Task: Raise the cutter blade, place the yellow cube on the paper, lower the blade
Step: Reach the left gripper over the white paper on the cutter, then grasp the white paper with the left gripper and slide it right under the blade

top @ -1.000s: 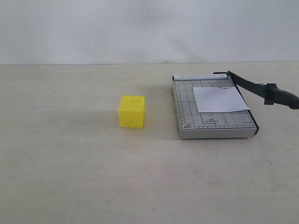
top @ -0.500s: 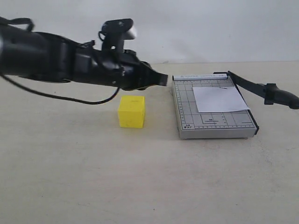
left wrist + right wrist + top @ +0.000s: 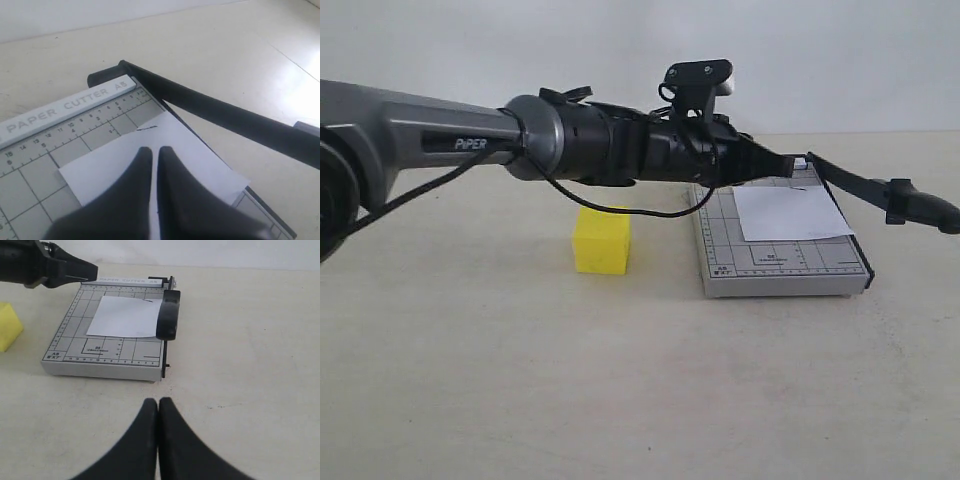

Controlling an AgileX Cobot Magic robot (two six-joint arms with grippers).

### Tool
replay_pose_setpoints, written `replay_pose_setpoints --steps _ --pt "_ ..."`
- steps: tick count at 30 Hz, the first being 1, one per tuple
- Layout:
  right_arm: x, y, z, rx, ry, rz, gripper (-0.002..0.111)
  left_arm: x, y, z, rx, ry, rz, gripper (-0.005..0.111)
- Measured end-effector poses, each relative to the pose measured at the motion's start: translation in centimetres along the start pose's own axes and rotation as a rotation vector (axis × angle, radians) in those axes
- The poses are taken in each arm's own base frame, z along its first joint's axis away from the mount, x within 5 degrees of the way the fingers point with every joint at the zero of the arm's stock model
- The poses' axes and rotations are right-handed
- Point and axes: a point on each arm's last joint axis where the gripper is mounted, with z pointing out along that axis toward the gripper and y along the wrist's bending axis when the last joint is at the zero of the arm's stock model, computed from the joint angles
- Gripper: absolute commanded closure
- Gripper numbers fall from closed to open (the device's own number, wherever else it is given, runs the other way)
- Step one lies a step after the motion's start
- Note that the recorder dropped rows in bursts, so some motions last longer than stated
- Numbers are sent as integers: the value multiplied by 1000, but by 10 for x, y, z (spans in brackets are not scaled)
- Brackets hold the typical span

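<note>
The yellow cube [image 3: 602, 240] sits on the table left of the grey cutter base [image 3: 775, 268]. The white paper [image 3: 790, 213] lies on the base. The cutter blade [image 3: 880, 190] slants up from its hinge, its handle end [image 3: 168, 315] off the base. My left arm reaches across above the cube; the left gripper [image 3: 788, 163] is shut and empty, hovering over the base's far edge and the paper [image 3: 200, 155], near the blade [image 3: 225, 117]. My right gripper [image 3: 158, 401] is shut and empty over bare table before the cutter's near edge. It is out of the exterior view.
The cutter base [image 3: 100, 365] rests on a plain pale tabletop [image 3: 620, 380] with a white wall behind. The left arm's black cable [image 3: 620, 208] hangs just above the cube [image 3: 7, 327]. The left gripper [image 3: 92, 271] shows in the right wrist view too.
The left arm has come into view from the left and stretched rightward, passing over the cube to the cutter's far edge. Cube, paper and blade have not moved.
</note>
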Motion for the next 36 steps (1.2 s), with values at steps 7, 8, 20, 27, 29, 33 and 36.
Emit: replay_pose_setpoints --steps 7,8,20,27,29,33,36 --pt "0 0 0 -1 0 2 108 17 4 15 16 35 0 102" --pt "0 0 0 -1 0 2 108 20 4 16 29 45 3 102" --pt "0 0 0 -3 0 8 108 49 4 27 103 177 42 102" --pt "0 1 0 -6 -1 18 108 45 -2 30 166 215 55 102" --pt "0 1 0 -6 -1 18 108 40 -3 30 164 229 68 102" --pt "0 1 0 -6 -1 18 108 33 -2 31 162 234 85 102" --pt "0 1 0 -6 -1 18 108 18 -3 26 161 179 14 102"
